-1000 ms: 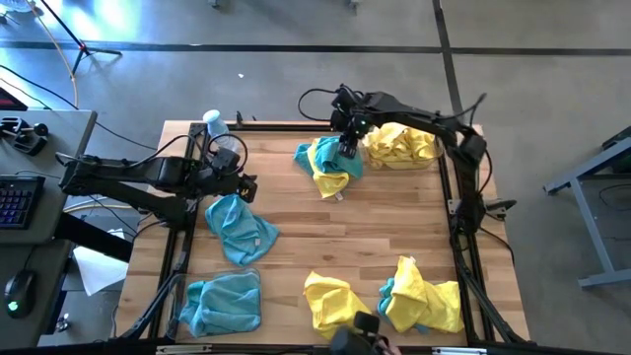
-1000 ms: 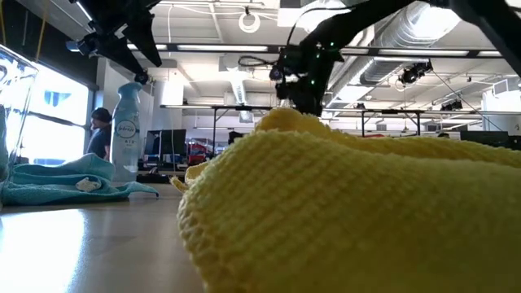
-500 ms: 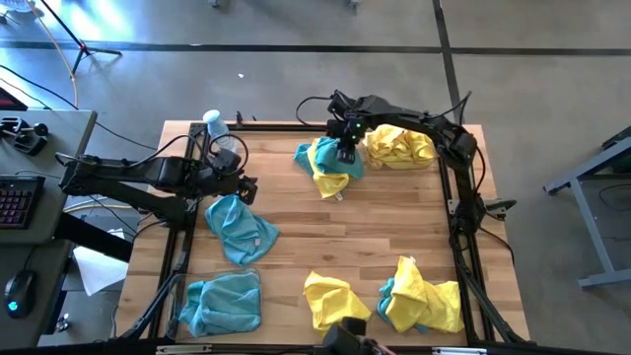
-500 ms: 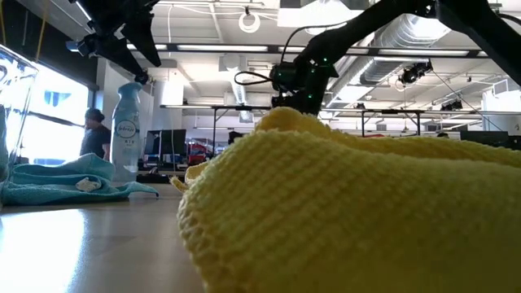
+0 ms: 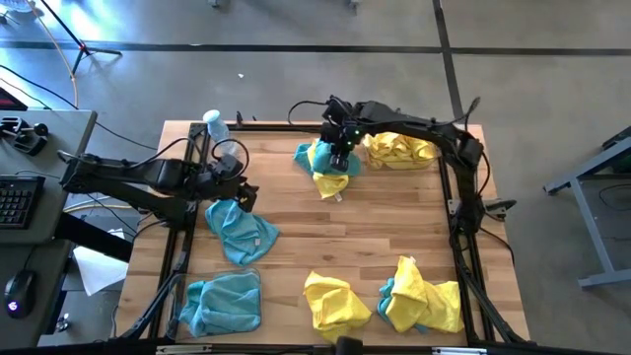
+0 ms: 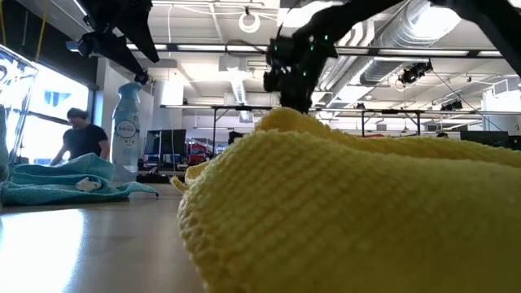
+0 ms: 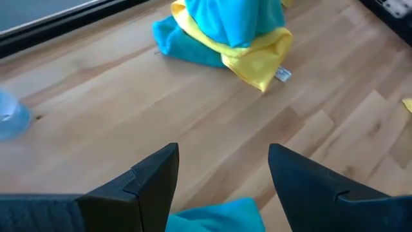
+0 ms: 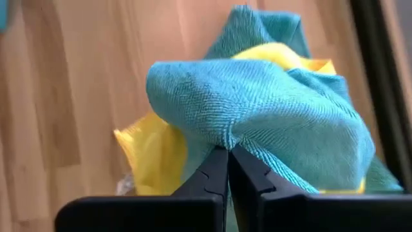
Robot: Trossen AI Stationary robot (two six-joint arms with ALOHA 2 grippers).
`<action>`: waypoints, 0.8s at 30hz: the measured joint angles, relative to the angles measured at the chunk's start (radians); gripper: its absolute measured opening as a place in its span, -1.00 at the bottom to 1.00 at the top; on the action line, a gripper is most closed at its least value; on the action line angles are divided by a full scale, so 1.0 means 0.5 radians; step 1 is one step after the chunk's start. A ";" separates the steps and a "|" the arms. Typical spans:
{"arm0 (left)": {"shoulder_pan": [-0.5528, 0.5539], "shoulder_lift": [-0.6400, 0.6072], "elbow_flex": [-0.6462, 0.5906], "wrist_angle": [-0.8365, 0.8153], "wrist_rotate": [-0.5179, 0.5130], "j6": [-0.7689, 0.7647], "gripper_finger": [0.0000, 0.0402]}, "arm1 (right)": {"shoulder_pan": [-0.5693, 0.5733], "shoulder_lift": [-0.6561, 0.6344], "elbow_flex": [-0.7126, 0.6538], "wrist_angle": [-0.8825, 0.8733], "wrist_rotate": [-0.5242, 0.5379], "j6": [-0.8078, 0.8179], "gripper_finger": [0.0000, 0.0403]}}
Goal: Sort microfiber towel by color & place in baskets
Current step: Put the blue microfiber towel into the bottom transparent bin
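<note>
At the table's far side lies a mixed pile [image 5: 323,166] of teal and yellow microfiber towels, and my right gripper [image 5: 340,158] is shut on its top teal towel [image 8: 257,109]. My left gripper [image 5: 245,189] hangs open above a crumpled teal towel [image 5: 240,229] at the left; its fingers [image 7: 154,180] touch nothing. One see-through basket [image 5: 436,161] at the far right holds yellow towels [image 5: 399,148]. Another basket [image 5: 258,274] at the near left holds a teal towel [image 5: 222,301]. My right gripper pinches a raised fold of the teal towel [image 8: 226,143] between its two shut fingers [image 8: 209,174]. The fingers come from above, slanting down. The teal cloth bunches up at the fingers, while the rest of it drapes over the yellow towel [image 8: 151,151] on the table.
Near the front edge lie a yellow towel [image 5: 335,299] and a yellow-and-teal heap [image 5: 422,296]; the yellow one fills the low view [image 6: 326,212]. A spray bottle [image 5: 214,124] stands at the far left corner. Bare wood lies in the table's middle [image 5: 365,227]. A person [image 6: 79,138] moves in the room behind.
My right gripper has shifted a little toward the table's left edge, over the mixed pile at the far side. My left arm has moved a little toward the near side.
</note>
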State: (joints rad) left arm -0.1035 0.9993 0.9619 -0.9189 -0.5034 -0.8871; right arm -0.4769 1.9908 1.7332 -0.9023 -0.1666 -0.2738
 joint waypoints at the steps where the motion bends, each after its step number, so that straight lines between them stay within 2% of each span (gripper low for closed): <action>1: -0.022 0.000 0.000 0.001 0.002 0.000 0.14 | 0.032 -0.037 0.000 -0.004 0.040 0.023 -0.99; 7: -0.222 -0.002 0.000 0.055 0.091 -0.018 0.14 | 0.281 -0.301 0.000 -0.002 0.293 0.267 -1.00; 15: -0.561 -0.002 0.002 0.452 0.099 0.001 0.14 | 0.719 -0.613 0.000 -0.006 0.672 0.763 -1.00; 24: -0.736 0.025 0.002 0.816 0.077 0.170 0.14 | 1.278 -0.645 -0.002 0.017 0.981 1.284 -1.00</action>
State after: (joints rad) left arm -0.4715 1.0118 0.9630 -0.5107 -0.4650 -0.8022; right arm 0.1621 1.6684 1.7325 -0.8937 0.3239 0.3681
